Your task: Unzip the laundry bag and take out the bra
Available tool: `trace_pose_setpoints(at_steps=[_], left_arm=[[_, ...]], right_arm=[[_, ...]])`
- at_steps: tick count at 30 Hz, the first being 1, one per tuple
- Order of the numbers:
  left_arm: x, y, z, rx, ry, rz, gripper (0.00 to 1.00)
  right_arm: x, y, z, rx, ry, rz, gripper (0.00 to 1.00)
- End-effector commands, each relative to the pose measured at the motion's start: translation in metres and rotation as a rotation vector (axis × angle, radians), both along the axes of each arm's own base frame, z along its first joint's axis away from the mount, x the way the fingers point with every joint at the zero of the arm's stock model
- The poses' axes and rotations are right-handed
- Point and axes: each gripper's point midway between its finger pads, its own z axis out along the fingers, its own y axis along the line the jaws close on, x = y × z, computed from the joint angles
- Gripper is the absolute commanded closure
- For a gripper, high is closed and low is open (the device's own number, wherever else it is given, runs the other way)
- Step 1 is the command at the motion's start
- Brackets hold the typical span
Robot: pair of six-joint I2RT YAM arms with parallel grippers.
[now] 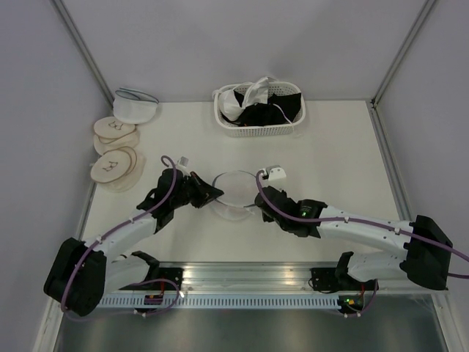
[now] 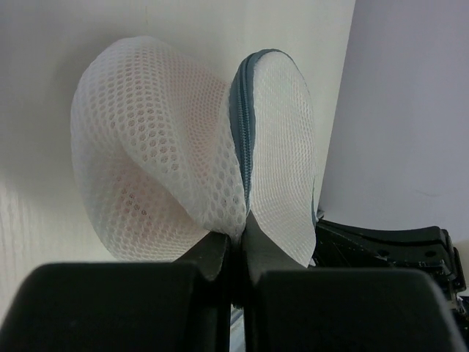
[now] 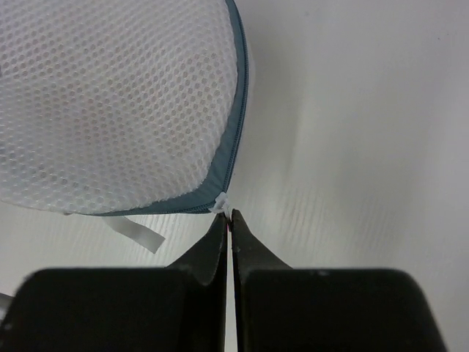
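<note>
The laundry bag (image 1: 233, 192), round white mesh with a grey-blue zipper rim, is held up above the table between my two grippers. My left gripper (image 1: 212, 195) is shut on the bag's rim (image 2: 238, 233), pinching the mesh, and the bag (image 2: 161, 161) is folded up around the zipper (image 2: 240, 125). My right gripper (image 1: 256, 202) is shut on the small white zipper pull (image 3: 226, 204) at the bag's rim. The zipper (image 3: 233, 125) looks closed along the part that shows. A faint pink-beige tone (image 2: 124, 220) shows through the mesh; the bra itself is not clearly seen.
A white basket (image 1: 229, 126) with black and white garments stands at the back centre. A white domed bag with a grey-blue rim (image 1: 135, 105) and a stack of tan round discs (image 1: 116, 150) lie at the back left. A white ribbon tag (image 3: 135, 232) hangs off the bag.
</note>
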Motion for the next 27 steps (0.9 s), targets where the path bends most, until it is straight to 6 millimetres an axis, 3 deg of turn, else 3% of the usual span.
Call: trace_pose_setpoints(at_steps=[1,6,7,8,11,17,24,25,27], left_arm=[[0.018,0.025,0.002,0.139,-0.093,0.002,0.98],[0.032,0.016,0.016,0.141,-0.175,-0.160,0.98],[0.037,0.013,0.011,0.153,-0.194,-0.204,0.98],[0.043,0.005,0.022,0.138,-0.231,-0.245,0.98],[0.055,-0.016,0.027,0.085,-0.273,-0.376,0.98],[0.066,-0.059,0.054,-0.173,-0.334,-0.570,0.98],[0.075,-0.066,0.029,-0.153,-0.247,-0.559,0.98],[0.079,-0.066,0.026,-0.136,-0.244,-0.560,0.98],[0.080,-0.066,0.021,-0.125,-0.227,-0.572,0.98]], right_arm=[[0.002,-0.062,-0.007,-0.253,-0.015,-0.147,1.00],[0.007,-0.069,-0.006,-0.282,-0.049,-0.180,1.00],[0.009,-0.071,-0.005,-0.295,-0.058,-0.185,1.00],[0.009,-0.070,-0.006,-0.298,-0.059,-0.179,1.00],[0.006,-0.063,-0.006,-0.265,-0.042,-0.138,1.00],[0.001,-0.050,0.000,-0.154,-0.043,-0.082,1.00],[-0.003,-0.021,0.009,0.022,-0.072,0.030,1.00],[-0.006,-0.021,0.004,0.025,-0.063,0.045,0.92],[-0.006,-0.013,0.004,0.036,-0.065,0.078,0.60]])
